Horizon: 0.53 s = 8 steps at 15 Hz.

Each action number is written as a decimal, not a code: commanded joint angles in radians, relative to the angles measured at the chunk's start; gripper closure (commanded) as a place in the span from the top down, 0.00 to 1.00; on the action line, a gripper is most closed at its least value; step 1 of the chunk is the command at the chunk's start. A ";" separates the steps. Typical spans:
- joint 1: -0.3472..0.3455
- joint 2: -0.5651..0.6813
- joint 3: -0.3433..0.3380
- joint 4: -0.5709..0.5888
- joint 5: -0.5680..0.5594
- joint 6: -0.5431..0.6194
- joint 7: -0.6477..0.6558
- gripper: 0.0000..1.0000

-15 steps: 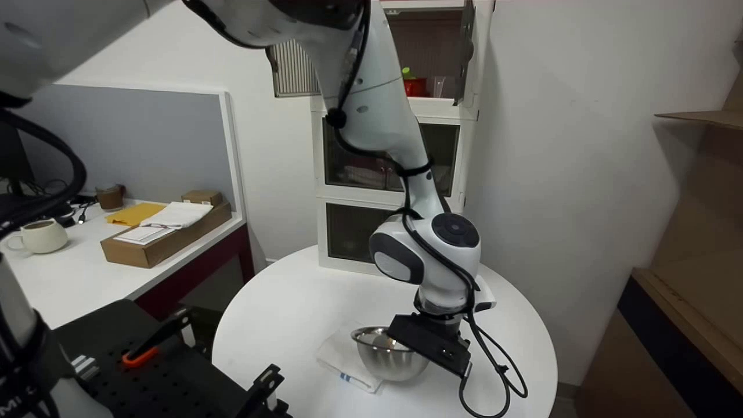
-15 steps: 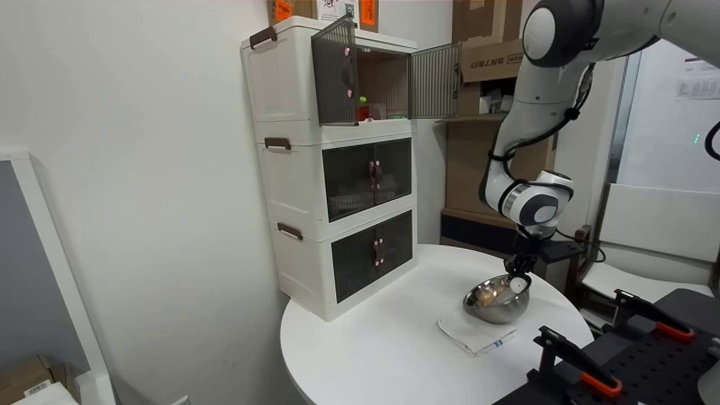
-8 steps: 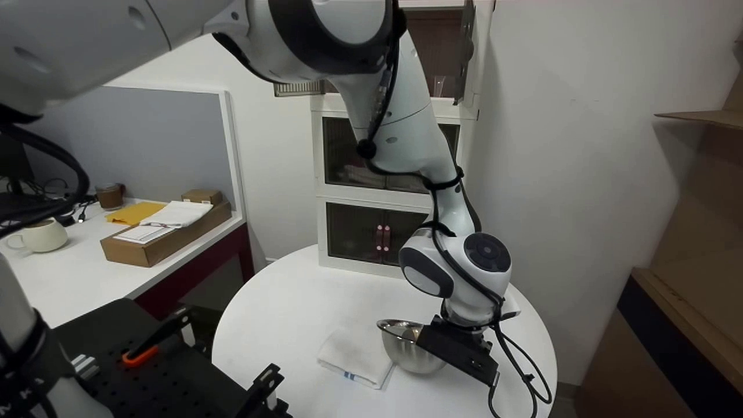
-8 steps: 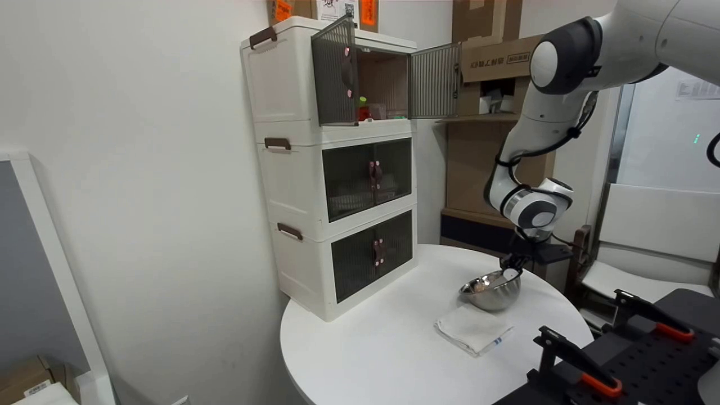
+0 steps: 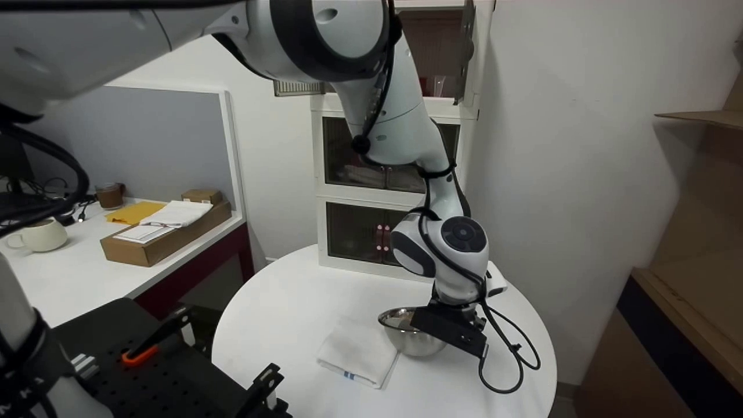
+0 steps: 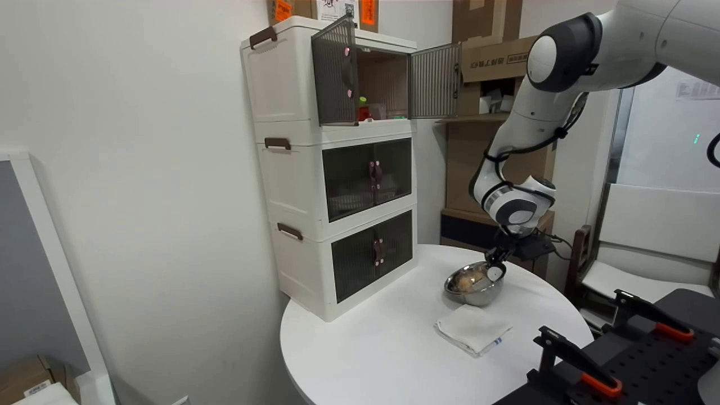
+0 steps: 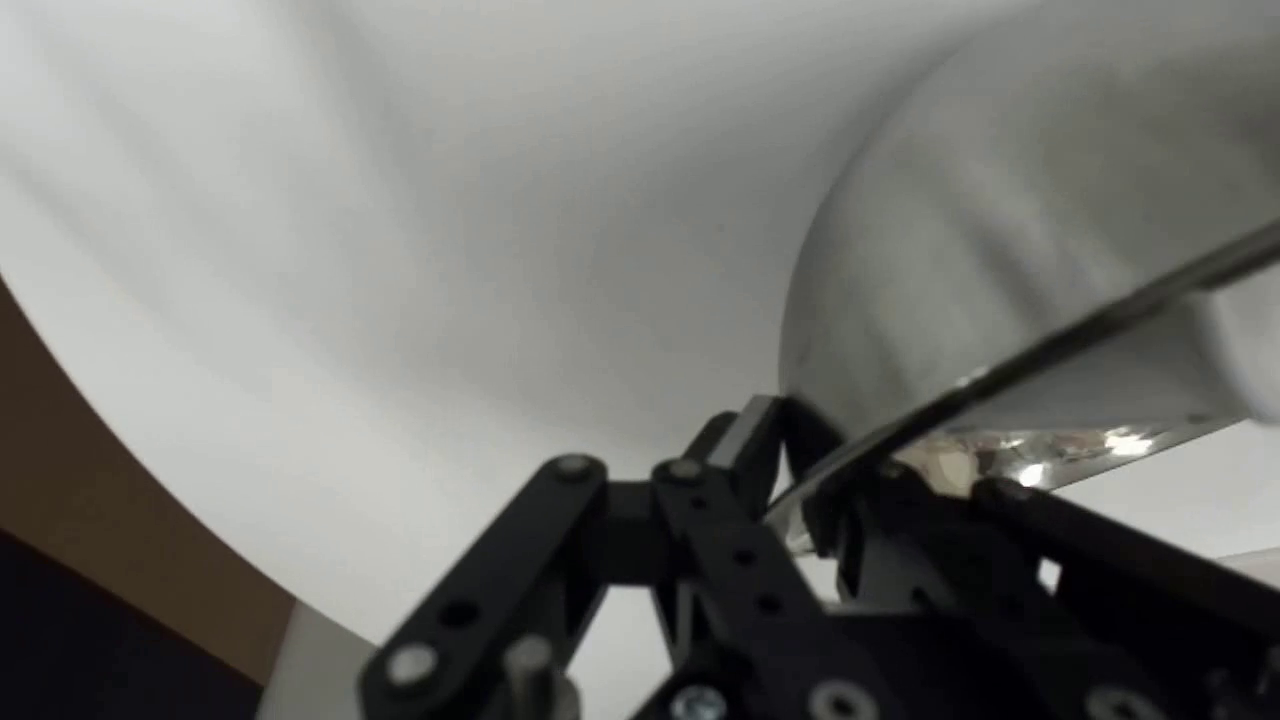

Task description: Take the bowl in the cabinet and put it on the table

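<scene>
Nearest, in the wrist view, the gripper (image 7: 808,470) is clamped on the rim of the silvery bowl (image 7: 1010,220), at the right of the frame. It is a one-edge hold — should the rim twist, the far side could drop. In an exterior view the bowl is below right of centre, over the table (image 6: 360,360), and looks tilted with its gripped side higher, so the tan pieces (image 6: 466,282) could slide to the low lip and spill. I cannot tell whether its base touches the table; letting go too early could make it rock or land hard. Just beside it lies the folded cloth (image 6: 473,328) — a base caught on that edge would likely sit uneven. Farther back, left of centre, the cabinet (image 6: 296,188) stands apart, probably no hazard here.
</scene>
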<state>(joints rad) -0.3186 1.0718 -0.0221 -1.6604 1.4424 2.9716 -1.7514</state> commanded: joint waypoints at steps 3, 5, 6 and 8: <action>-0.006 -0.042 0.095 0.011 0.171 0.116 -0.151 0.27; -0.007 -0.048 0.111 0.013 0.213 0.119 -0.178 0.43; -0.006 -0.051 0.114 0.013 0.234 0.121 -0.192 0.49; -0.003 -0.054 0.114 0.014 0.275 0.117 -0.219 0.24</action>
<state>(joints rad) -0.3183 1.0290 0.0788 -1.6504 1.6437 3.0665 -1.8992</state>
